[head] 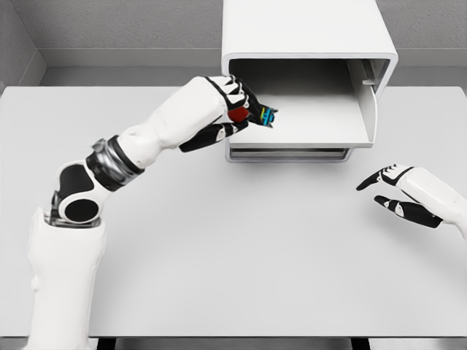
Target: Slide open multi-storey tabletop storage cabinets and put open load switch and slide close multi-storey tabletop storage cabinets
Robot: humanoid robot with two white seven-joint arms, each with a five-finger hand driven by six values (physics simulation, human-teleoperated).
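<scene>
A white tabletop storage cabinet (306, 33) stands at the far middle of the table, with its drawer (321, 131) slid out toward me. My left hand (241, 109) reaches to the drawer's left front corner, shut on the load switch (252, 114), a small object with a red part, a black body and a blue tip. The switch hangs just over the drawer's left edge. My right hand (390, 191) hovers low over the table, right of the cabinet and nearer to me, fingers spread and holding nothing.
The white table (241, 248) spreads out below both arms. A grey wall (109, 25) runs behind the cabinet. The drawer's raised right side (371, 109) stands at its far right.
</scene>
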